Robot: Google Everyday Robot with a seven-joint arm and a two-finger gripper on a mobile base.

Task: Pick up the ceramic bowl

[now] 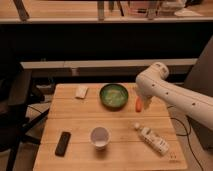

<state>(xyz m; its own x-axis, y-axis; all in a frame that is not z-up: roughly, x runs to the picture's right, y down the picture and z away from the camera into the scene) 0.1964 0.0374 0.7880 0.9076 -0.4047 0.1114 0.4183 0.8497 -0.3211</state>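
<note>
A rectangular light wooden table (55, 120) is seen, with the round dark green ceramic bowl (114, 96) set near its far edge, about midway along. The white robot arm (175, 95) is reached in from the bowl's right, and the gripper (145, 103) is hung just right of the bowl, jaws spread apart, nothing held. A white bottle (152, 140) is laid in front and right of the bowl; its label cannot be read. A white cup (100, 137) is stood in front of the bowl, with bare wood left between. A black flat device (62, 143) lies front-left, a white packet (81, 91) left, a small orange item (138, 104) just right.
</note>
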